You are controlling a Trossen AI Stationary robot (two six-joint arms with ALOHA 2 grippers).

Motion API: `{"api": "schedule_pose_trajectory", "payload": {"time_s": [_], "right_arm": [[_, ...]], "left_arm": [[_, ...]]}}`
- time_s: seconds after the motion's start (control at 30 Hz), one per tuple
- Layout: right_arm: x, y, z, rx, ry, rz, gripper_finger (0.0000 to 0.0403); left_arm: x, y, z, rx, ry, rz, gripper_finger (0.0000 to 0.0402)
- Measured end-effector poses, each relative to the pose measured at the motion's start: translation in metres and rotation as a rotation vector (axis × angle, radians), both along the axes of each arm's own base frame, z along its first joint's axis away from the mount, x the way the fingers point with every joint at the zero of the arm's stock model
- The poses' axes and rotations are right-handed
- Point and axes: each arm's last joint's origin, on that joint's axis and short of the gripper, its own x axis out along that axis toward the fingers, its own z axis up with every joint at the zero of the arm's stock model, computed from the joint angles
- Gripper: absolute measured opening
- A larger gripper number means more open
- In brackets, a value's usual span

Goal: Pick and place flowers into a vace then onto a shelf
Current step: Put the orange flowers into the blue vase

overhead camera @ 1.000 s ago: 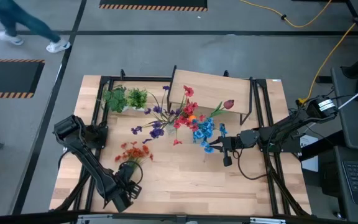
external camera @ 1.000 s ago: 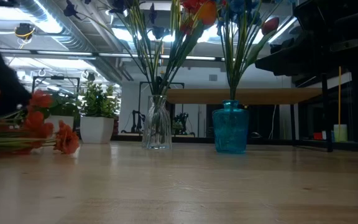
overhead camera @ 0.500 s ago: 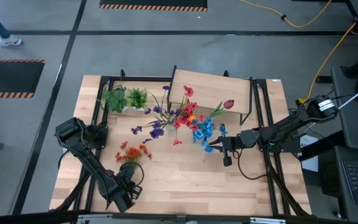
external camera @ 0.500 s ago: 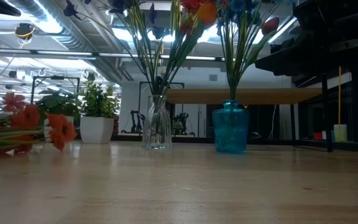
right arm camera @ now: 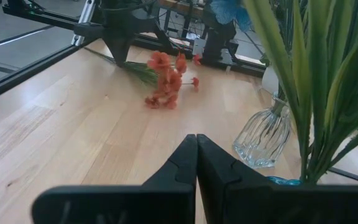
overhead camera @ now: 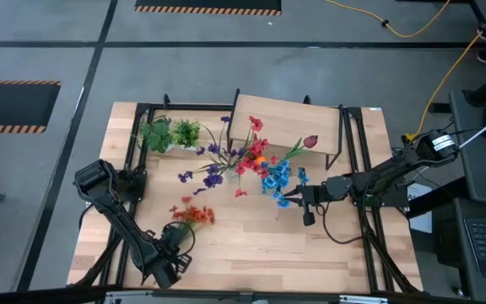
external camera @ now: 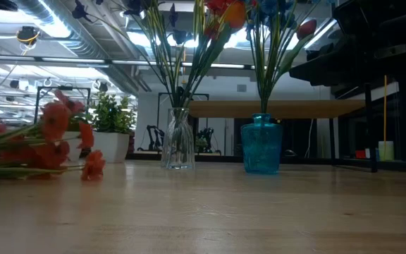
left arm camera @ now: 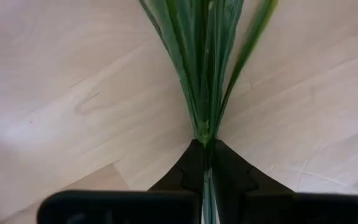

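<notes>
left gripper (left arm camera: 207,163) clamped on orange spray (overhead camera: 194,215) stem ends | right gripper (right arm camera: 196,163) closed, empty | risk: blooms could droop, snag glass vase (external camera: 177,137)

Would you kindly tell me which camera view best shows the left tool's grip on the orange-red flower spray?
The left wrist view: the left tool is shut on the orange-red flower spray's green stems. High, low and right wrist views show mainly blooms.

The left tool (left arm camera: 207,163) has clamped onto the green stems of the orange-red spray (overhead camera: 192,214), whose blooms have shifted down and right toward the lower middle of the high frame, and the walking person has gone from its upper left.
</notes>
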Motion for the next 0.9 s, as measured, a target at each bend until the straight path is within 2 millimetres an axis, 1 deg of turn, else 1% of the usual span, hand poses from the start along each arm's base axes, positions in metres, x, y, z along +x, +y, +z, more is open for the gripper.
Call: {"api": "schedule_pose_trajectory", "payload": {"time_s": [0.17, 0.3, 0.37, 0.43, 0.6, 0.9], "right_arm": [[0.0, 0.0, 0.0, -0.003, 0.0, 0.001, 0.001], [-0.001, 0.0, 0.003, 0.0, -0.014, 0.002, 0.001], [-0.002, 0.0, 0.005, 0.005, -0.021, 0.002, 0.001], [-0.003, 0.0, 0.007, 0.015, -0.031, 0.005, 0.001], [-0.004, 0.003, 0.009, 0.036, -0.036, 0.018, 0.001], [-0.006, 0.003, 0.002, 0.091, 0.033, 0.003, 0.001]], "left_arm": [[-0.006, -0.003, 0.008, 0.037, -0.105, -0.048, 0.0007], [-0.009, -0.003, 0.026, 0.043, -0.214, -0.073, 0.0005], [-0.011, -0.003, 0.03, 0.059, -0.246, -0.124, 0.0005], [-0.01, -0.004, 0.036, 0.083, -0.317, -0.181, 0.0005], [0.003, -0.004, 0.042, 0.161, -0.45, -0.304, 0.0005], [0.037, -0.002, 0.051, 0.19, -0.544, -0.584, 0.0005]]}}
